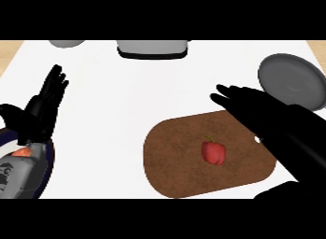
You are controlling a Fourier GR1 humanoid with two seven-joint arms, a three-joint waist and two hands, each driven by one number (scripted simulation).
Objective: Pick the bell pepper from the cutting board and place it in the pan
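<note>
bell pepper (214, 152) on cutting board (186, 163) — pan (294, 87) behind, to its right

The bell pepper (214, 152) at the lower middle is red with a tiny green stem. The cutting board (179, 163) is speckled brown. The pan (293, 86) at the upper right is grey. The counter (138, 93) is white. The left hand (36, 116) and right hand (262, 112) are black.

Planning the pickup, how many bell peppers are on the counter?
1. The red bell pepper lies mid cutting board. The right hand covers the board's right edge, so more could be hidden.
</note>
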